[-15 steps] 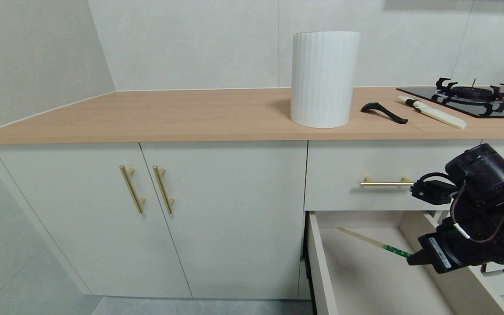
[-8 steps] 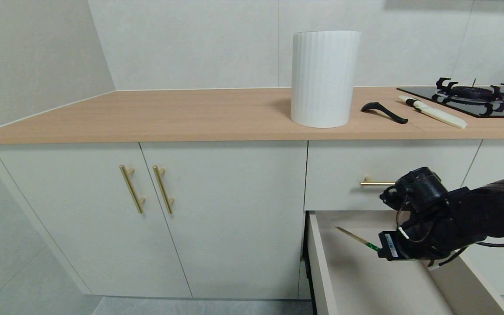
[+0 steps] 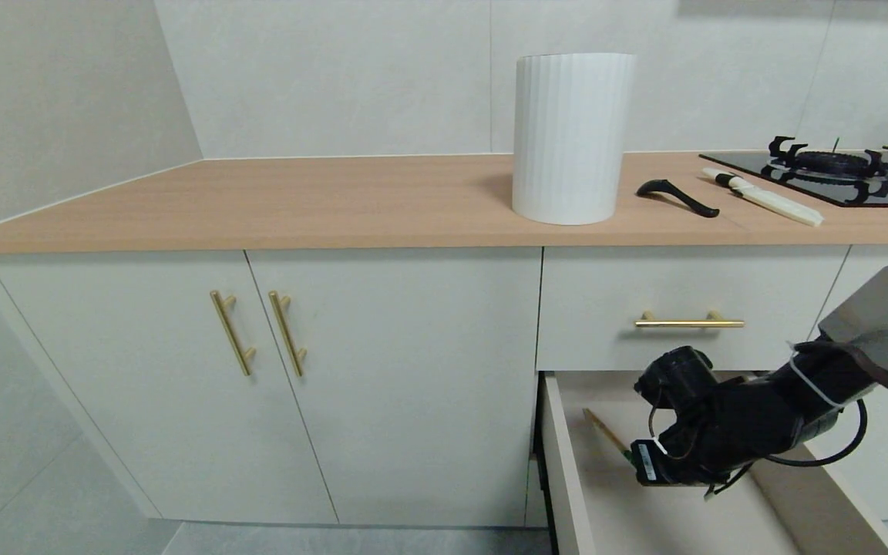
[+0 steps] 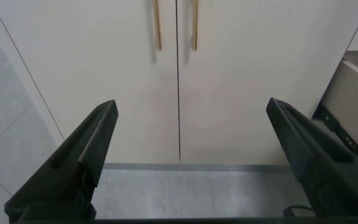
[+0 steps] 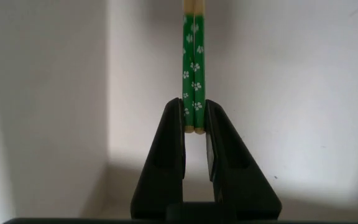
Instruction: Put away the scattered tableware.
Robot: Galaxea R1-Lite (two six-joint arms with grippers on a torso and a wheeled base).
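Head view: right tool (image 3: 632,456), pressed on green-ended chopsticks (image 3: 603,428), has sunk from open drawer's (image 3: 561,470) right wall to low inside it, nearer left wall. Sticks now angle steeper, tips pointing toward drawer's back. Likely meaning: placement nearly done, release next. Left tool (image 4: 190,124) spread, facing cabinet doors (image 4: 229,93). Knife (image 3: 764,198) and black utensil (image 3: 677,196) lie on surface (image 3: 297,204).

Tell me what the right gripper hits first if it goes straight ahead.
Likely the drawer floor; the chopsticks held in the right gripper would touch first. Depth is unclear.
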